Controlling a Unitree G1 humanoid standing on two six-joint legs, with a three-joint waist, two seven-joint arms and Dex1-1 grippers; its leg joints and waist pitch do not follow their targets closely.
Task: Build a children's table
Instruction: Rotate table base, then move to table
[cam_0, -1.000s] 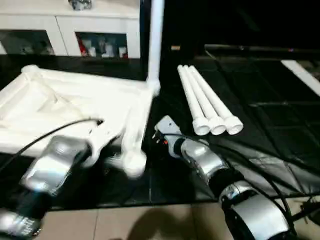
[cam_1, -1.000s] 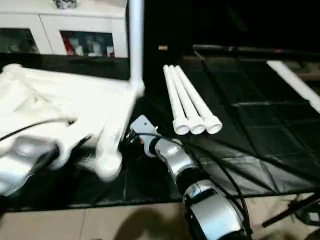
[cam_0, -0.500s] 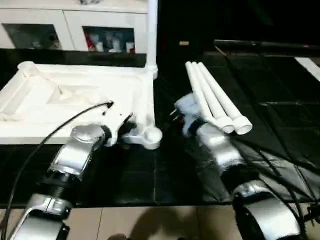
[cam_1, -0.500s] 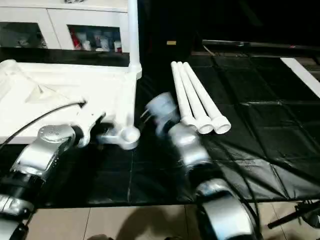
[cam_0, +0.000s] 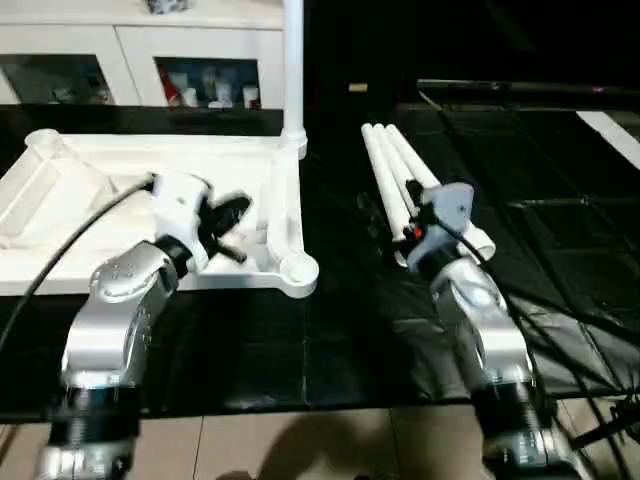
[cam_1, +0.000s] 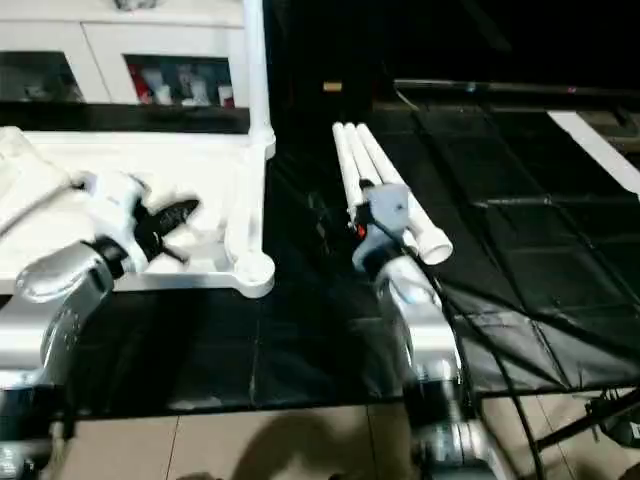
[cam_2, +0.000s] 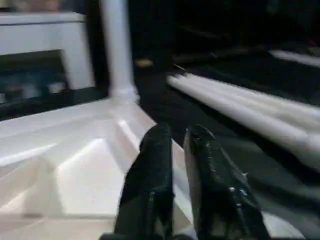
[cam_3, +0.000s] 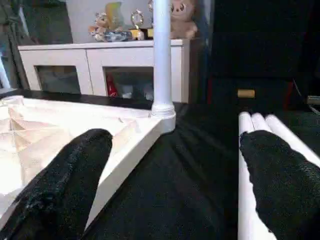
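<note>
Under left claw (cam_0: 232, 228) – near shut, empty – tabletop (cam_0: 120, 175); right claw (cam_3: 170, 185) wide open.

The table board (cam_0: 120, 195) is white, with raised lines — ribs — across it. One white leg (cam_0: 292, 70) stands in its corner. Three more white legs (cam_0: 400, 175) lie on a black mat (cam_0: 540, 260) marked with squares. The floor (cam_0: 300, 445) is pale beige tile. The cabinet (cam_0: 130, 50) is white with dark glass doors. Both arms (cam_0: 110, 320) are shiny silver — the left gripper (cam_0: 228, 222) and right gripper (cam_3: 170, 175) have black fingers (cam_2: 150, 180).
</note>
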